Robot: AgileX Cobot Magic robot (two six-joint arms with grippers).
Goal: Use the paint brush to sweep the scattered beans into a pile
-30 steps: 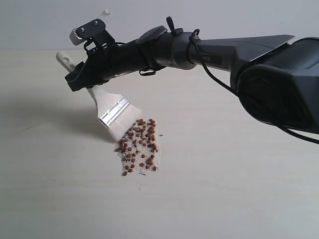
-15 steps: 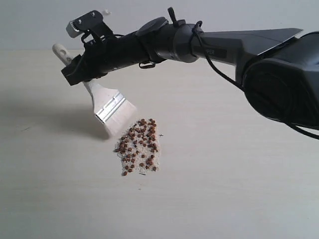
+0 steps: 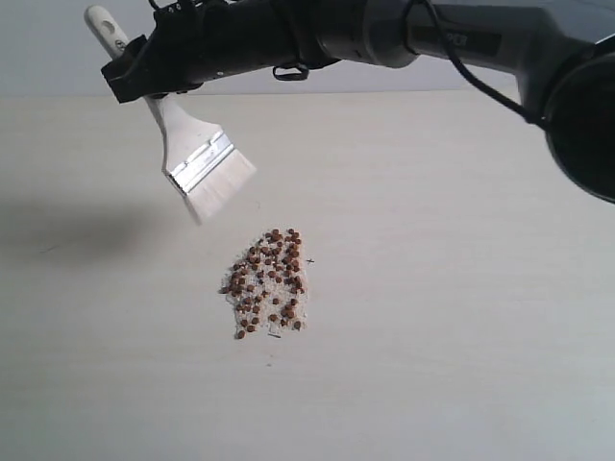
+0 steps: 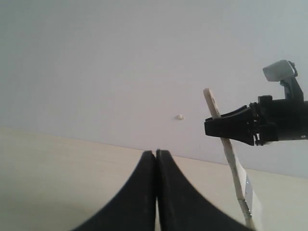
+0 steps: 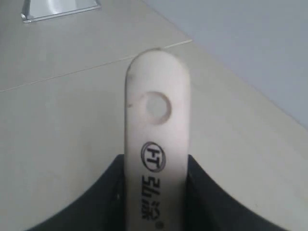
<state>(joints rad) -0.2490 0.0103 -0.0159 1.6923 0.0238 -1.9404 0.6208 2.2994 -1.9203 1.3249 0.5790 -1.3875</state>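
Clamping paint brush (image 3: 199, 161), right hand (image 3: 130, 72) hides mid-handle; arm (image 3: 404, 29) cropped above.

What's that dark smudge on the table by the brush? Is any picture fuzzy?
Exterior view: it's a soft shadow left of the paint brush, likely cast by the arm. Left wrist view: the close black fingers look blurry. Right wrist view: the handle looks fairly sharp.

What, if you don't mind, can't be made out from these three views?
Exterior view: the beans are too small and crowded to count; the top edge cuts off the upper part of the right gripper.
Left wrist view: the bottom edge cuts off the paint brush bristles; the beans lie outside the frame.
Right wrist view: the brush handle hides the gripper's pads; the bristles lie outside the frame.
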